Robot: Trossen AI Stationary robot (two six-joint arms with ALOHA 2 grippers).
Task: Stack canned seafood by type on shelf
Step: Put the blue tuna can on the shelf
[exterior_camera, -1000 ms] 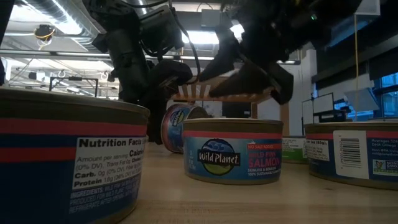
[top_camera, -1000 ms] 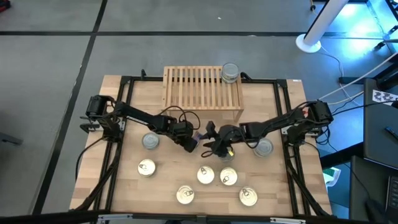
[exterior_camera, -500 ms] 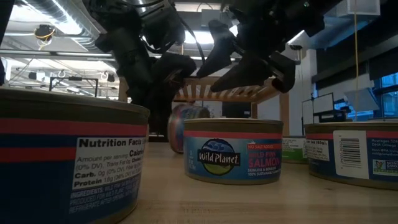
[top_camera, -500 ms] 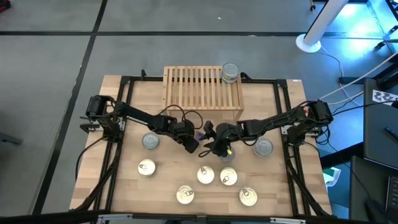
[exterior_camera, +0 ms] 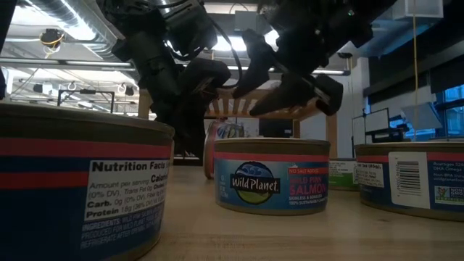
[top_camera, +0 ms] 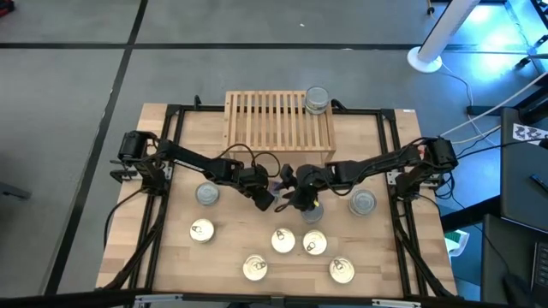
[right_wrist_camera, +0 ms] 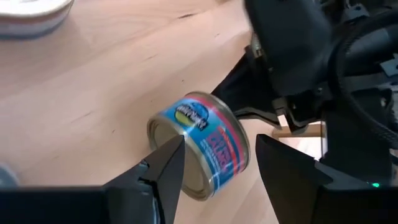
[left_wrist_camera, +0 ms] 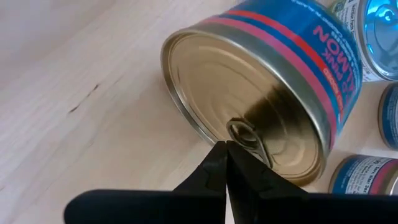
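A blue-and-pink salmon tin with a gold pull-tab lid [left_wrist_camera: 249, 93] is tipped up on its rim [exterior_camera: 223, 141] on the tabletop, mid-table [top_camera: 279, 183]. My left gripper [left_wrist_camera: 225, 146] is shut, at the tin's lid side. My right gripper [right_wrist_camera: 219, 144] is open and hangs over the tin's base side [exterior_camera: 279, 83], with a finger on either side of the tin and no plain touch. The slatted light-wood shelf [top_camera: 274, 128] stands at the table's far side. One silver-lidded tin [top_camera: 317, 100] sits on the shelf's right end. My left gripper's shut fingertips [left_wrist_camera: 217, 163] meet the tin's gold lid beside its pull tab [left_wrist_camera: 244, 134]. They come slanting down from the table's left. The tin is tilted, with its lower rim on the wood.
Silver-lidded tins stand at the table's left [top_camera: 207, 193] and right [top_camera: 363, 203]. Several gold-lidded tins sit along the near side [top_camera: 201, 229] [top_camera: 283, 240] [top_camera: 342, 271]. Black frame rails run along both table sides.
The tipped tin has turned from leaning with its lid showing to standing nearly on its rim, and has shifted a little toward the right gripper. My right gripper has moved slightly toward the table's left, over the tin, and stayed open.
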